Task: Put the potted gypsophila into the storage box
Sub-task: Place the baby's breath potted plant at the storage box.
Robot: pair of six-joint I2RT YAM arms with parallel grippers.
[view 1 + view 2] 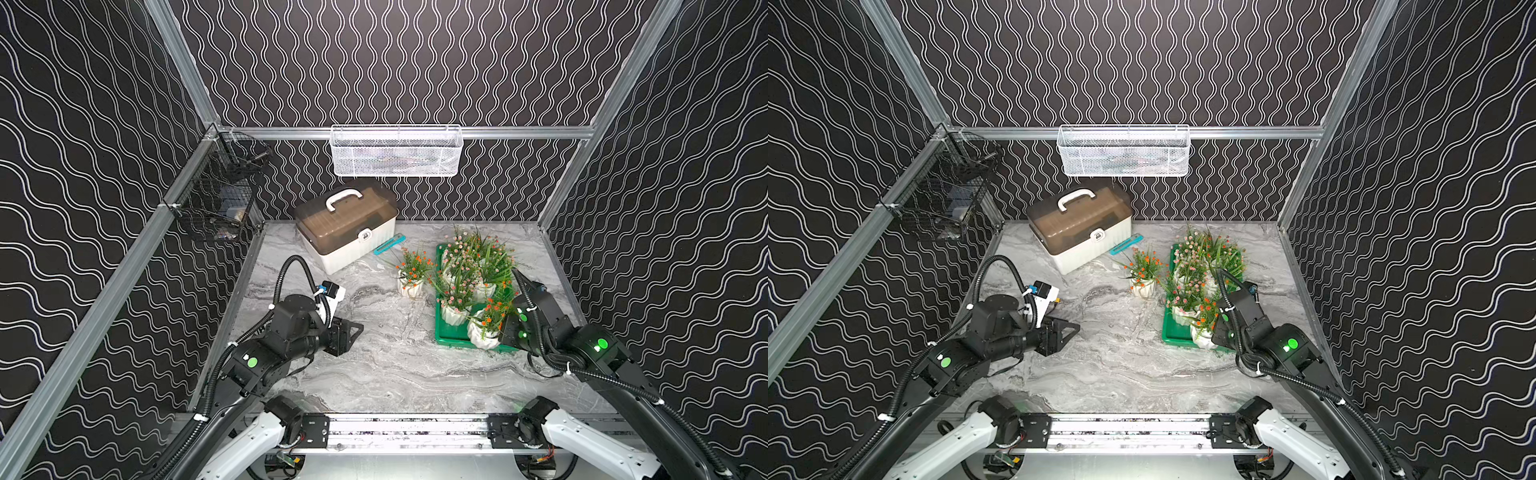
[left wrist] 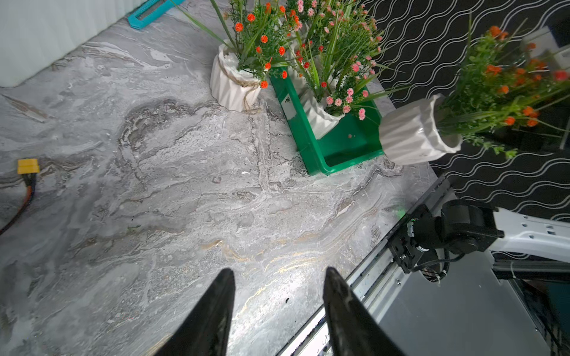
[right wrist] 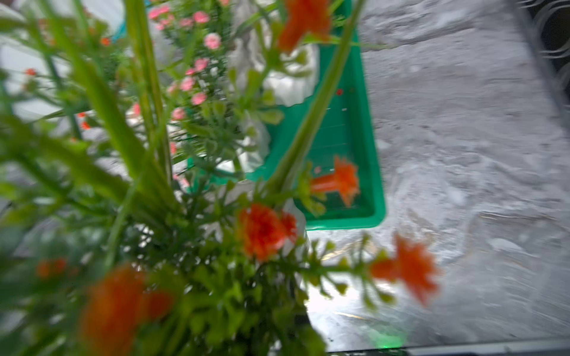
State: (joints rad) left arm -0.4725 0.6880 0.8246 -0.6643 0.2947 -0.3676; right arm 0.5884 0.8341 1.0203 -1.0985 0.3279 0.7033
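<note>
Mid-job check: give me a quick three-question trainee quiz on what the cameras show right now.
1. True or false: the lone pot stands inside the storage box.
2. The left gripper is: A) open and empty; B) shut on a pot; C) shut on the teal tool.
3. What colour are the flowers on the tilted pot that hangs in the air?

Key: 1 false, it stands beside the box; 2 A; 3 orange.
</note>
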